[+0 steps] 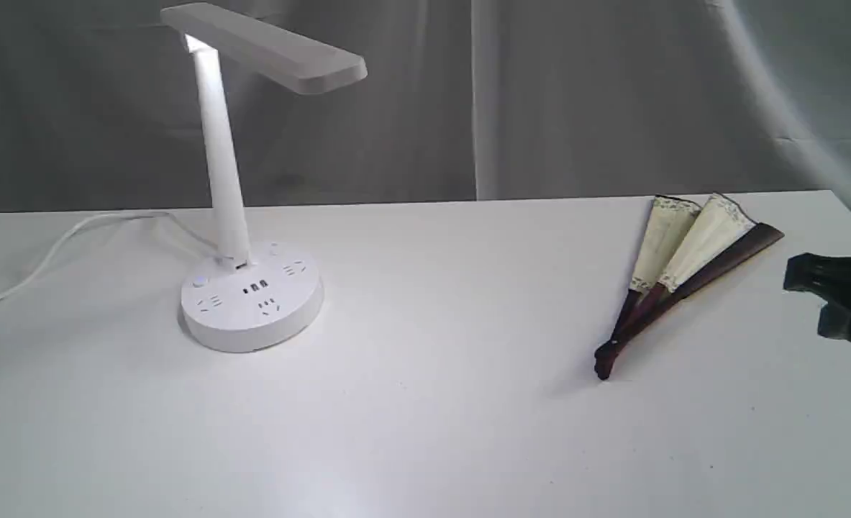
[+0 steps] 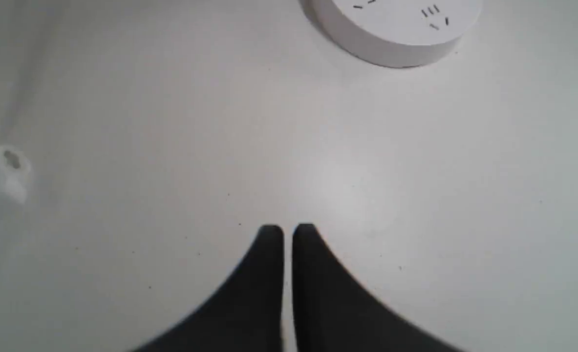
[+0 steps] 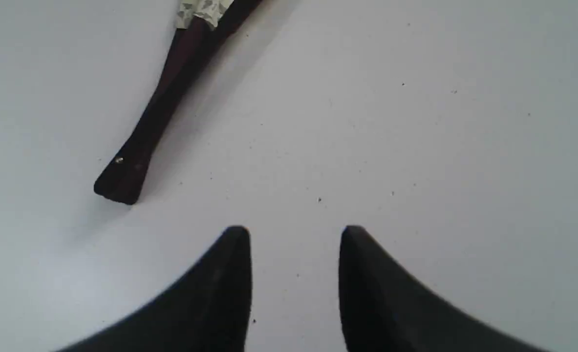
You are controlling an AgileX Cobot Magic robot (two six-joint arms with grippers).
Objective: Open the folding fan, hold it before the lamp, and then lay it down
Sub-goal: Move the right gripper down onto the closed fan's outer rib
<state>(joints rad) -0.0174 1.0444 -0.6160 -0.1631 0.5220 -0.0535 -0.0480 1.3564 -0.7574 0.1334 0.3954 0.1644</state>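
On table: fan, lamp, cord | left hand together | right hand apart

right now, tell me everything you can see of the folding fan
The folding fan lies on the white table, right side, only slightly open: two cream paper pleats with patterned borders, maroon ribs, dark brown guards. Its pivot end, with a metal rivet, points toward the near edge. Only the table touches it.
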